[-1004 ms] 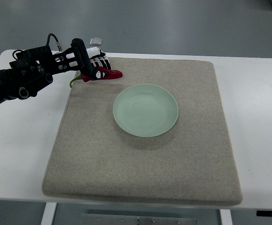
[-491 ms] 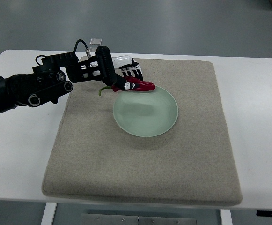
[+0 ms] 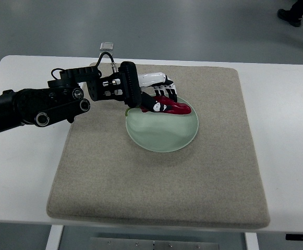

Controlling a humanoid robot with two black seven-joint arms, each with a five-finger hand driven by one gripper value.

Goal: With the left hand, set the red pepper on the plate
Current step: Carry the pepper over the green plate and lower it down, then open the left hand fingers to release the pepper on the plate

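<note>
**A:** Why is the left robot hand [image 3: 159,98] parked over the far side of the plate [image 3: 161,136] instead of dead centre?

**B:** The arm reaches in from the left, so the hand comes to the upper rim first. Its fingers are clamped on the red pepper [image 3: 171,107], which hangs over the upper part of the pale green plate. My guess is the carry is nearly finished and only the lowering and release are left.

**A:** Is the pepper touching the plate?

**B:** I can't tell from this steep angle. It lies roughly level, with the tip pointing right toward the plate's far-right rim. The fingers wrap the stem end, so that part is mostly hidden. A sliver of green stem [image 3: 128,111] peeks out just below the wrist, at the plate's left edge.

**A:** And the pepper itself?

**B:** Glossy, deep red, long and tapering, like a chilli. It's slim enough that I'd expect it to roll a little when dropped, though the plate's shallow dish should hold it.

**A:** What's underneath everything?

**B:** The plate sits on a beige felt mat [image 3: 156,187] that covers most of the white table [image 3: 21,177]. The mat probably keeps the plate from sliding. No right hand shows anywhere.
</note>
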